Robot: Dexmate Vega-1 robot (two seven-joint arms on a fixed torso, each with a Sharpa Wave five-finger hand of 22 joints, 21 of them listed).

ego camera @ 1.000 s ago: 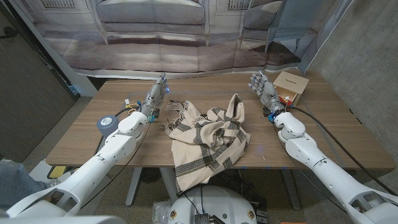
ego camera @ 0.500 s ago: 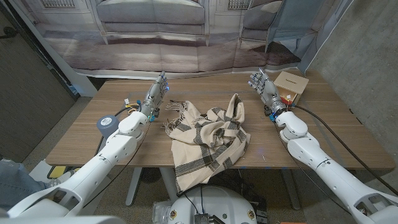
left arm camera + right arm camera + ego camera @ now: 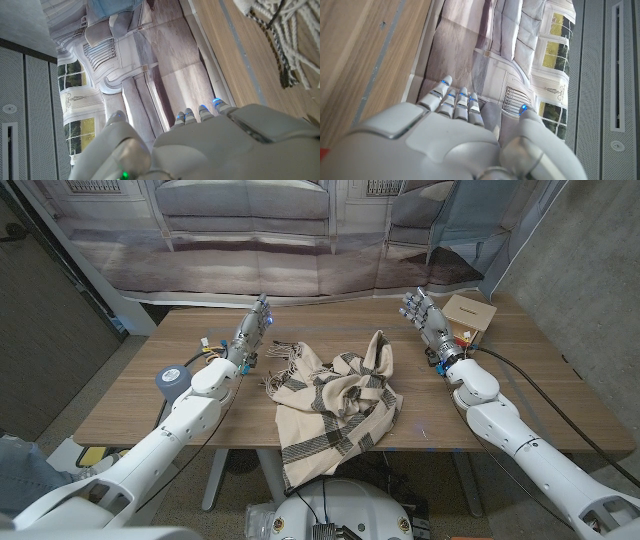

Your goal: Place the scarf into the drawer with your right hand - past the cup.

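Note:
A cream scarf [image 3: 335,402] with dark stripes and a fringed end lies crumpled across the middle of the wooden table [image 3: 130,390], one end hanging over the front edge. Its fringe [image 3: 272,30] shows in the left wrist view. My right hand [image 3: 427,322] points forward at the back right, fingers straight and apart, holding nothing, just left of the small wooden drawer box [image 3: 468,319]. My left hand [image 3: 251,332] points forward at the back left of the scarf, fingers extended, holding nothing. My right hand's palm side and my left hand's palm side show in the wrist views.
A grey-blue disc [image 3: 171,379] with a cable sits near the table's left edge by my left forearm. A printed backdrop [image 3: 300,230] hangs behind the table. Small orange bits [image 3: 461,338] lie at the drawer box's base.
My right hand has drifted slightly to the right, closer to the drawer box. The scarf and my left hand have stayed put.

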